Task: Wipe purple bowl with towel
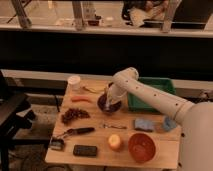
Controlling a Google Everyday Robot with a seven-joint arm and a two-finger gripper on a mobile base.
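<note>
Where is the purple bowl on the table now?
The purple bowl sits mid-table toward the back, left of the green tray, with the shut gripper pressing the towel into it.

The claw (pixel 108 100), shut, sits over the purple bowl (pixel 109 105) with the towel (pixel 107 99). A green tray (pixel 150 94) crowds its right; carrot (pixel 81 99) and banana (pixel 94 89) flank its left. Bare desk (pixel 115 120) lies just near.

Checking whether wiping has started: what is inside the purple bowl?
The gripper reaches down into the purple bowl, shut on the towel. The bowl's floor beneath is covered.
</note>
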